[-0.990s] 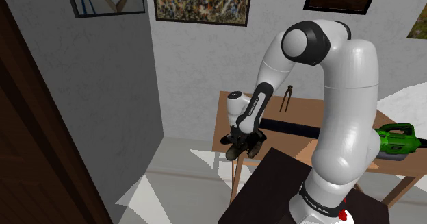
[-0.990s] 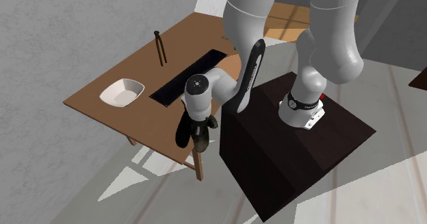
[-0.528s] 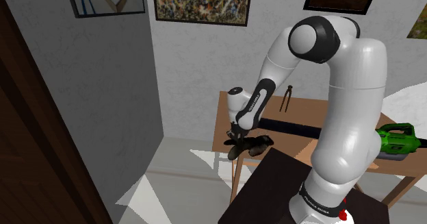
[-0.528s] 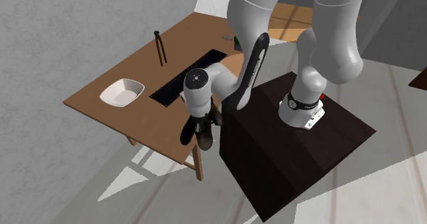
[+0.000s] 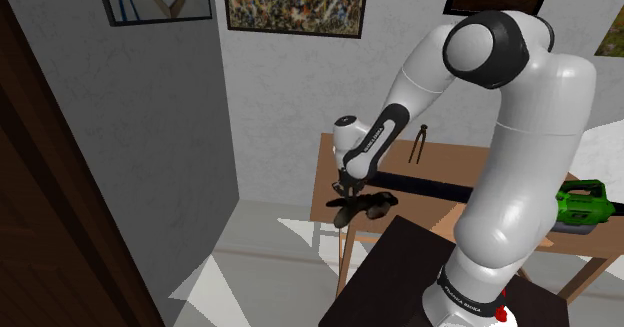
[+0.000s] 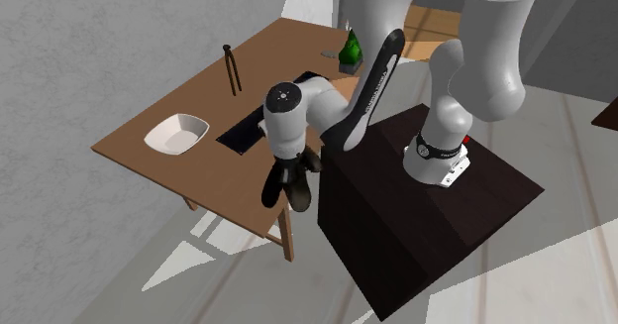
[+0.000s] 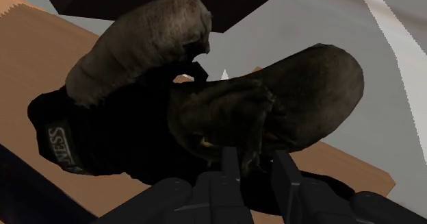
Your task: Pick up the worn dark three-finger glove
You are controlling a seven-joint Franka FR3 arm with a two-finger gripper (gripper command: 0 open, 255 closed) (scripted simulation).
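A worn dark glove (image 7: 205,99) with brownish, scuffed fingers hangs from my gripper (image 7: 256,162), whose black fingers (image 7: 229,164) are shut on it near the base of its fingers. In the shoulder view the glove (image 5: 362,207) dangles just below the gripper (image 5: 348,190), a little above the near corner of the wooden table (image 5: 330,155). In the second exterior view the glove (image 6: 293,183) hangs under the gripper (image 6: 287,163) over the table's edge beside the stand. The fingertips are mostly in plain view against the glove.
On the table (image 6: 198,168) stand a white bowl (image 6: 176,134), a black two-legged tool (image 6: 234,67), a long black strip (image 6: 277,106) and a green power tool (image 5: 580,203). The dark stand (image 6: 426,213) is close by. A brown door (image 5: 50,195) fills the shoulder view's left.
The arm has straightened and risen, carrying the glove upward off the table corner and slightly toward the table's middle. The grip on the glove has stayed the same.
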